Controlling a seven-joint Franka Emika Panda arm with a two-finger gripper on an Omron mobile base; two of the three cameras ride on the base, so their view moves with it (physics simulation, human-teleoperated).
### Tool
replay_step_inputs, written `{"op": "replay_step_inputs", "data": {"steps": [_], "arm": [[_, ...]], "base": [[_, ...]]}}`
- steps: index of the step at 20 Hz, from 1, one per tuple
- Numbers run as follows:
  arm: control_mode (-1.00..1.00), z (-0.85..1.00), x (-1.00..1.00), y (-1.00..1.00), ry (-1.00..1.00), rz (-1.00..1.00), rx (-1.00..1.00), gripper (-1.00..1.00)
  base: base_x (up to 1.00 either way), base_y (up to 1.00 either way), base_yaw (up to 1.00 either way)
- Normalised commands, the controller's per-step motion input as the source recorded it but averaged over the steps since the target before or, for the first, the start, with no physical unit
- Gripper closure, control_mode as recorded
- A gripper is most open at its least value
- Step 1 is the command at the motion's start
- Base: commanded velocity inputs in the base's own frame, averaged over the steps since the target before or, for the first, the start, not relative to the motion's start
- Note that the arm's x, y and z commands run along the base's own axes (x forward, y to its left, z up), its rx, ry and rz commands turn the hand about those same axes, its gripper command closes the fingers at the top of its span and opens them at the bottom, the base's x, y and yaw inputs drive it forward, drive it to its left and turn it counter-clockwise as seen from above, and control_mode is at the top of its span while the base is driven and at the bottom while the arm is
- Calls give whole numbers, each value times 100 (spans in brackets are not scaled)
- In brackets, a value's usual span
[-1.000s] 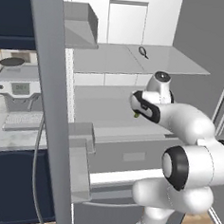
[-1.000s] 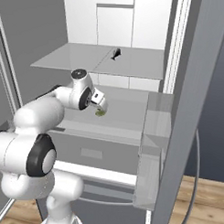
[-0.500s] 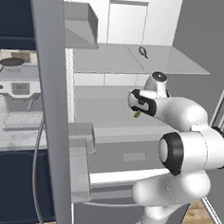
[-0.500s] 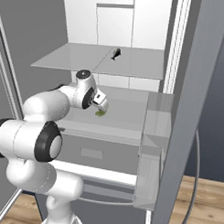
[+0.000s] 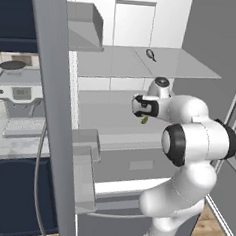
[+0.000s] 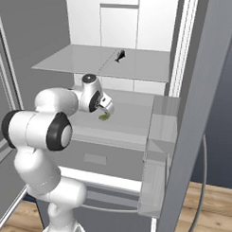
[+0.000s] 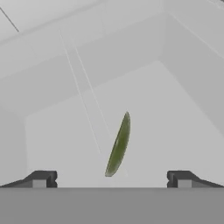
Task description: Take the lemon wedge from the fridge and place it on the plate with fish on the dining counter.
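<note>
The lemon wedge (image 7: 118, 144), a thin olive-green sliver, lies on the grey middle shelf (image 5: 110, 114) of the open fridge (image 5: 147, 22). It also shows as a small green speck, the wedge (image 5: 144, 120) (image 6: 103, 117), just under my hand. My gripper (image 7: 111, 179) (image 5: 140, 111) (image 6: 106, 109) is open and hovers right above it. The wedge lies between the two fingertips (image 7: 41, 178) and a little ahead of them, touching neither. The plate with fish and the dining counter are out of view.
A small dark curled object (image 5: 151, 54) (image 6: 120, 55) sits on the upper shelf. The open fridge doors (image 5: 52, 115) (image 6: 198, 111) with their bins flank my arm. A coffee machine (image 5: 18, 99) stands on the marbled worktop to the left.
My elbow has folded up and swung farther from the cameras, and my hand has shifted slightly over the wedge. The wedge has not moved, and the jaws have stayed wide.
</note>
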Motion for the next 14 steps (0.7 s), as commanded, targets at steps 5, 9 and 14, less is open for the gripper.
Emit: {"op": "replay_step_inputs", "data": {"steps": [5, 9, 14], "arm": [[-100, -43, 16, 0, 6, 0, -2, -100], [-100, -37, 4, 0, 5, 0, 0, -100], [-100, -3, 36, 0, 0, -1, 0, -100]], "base": [[0, 0, 0], [0, 0, 0], [0, 0, 0]]}}
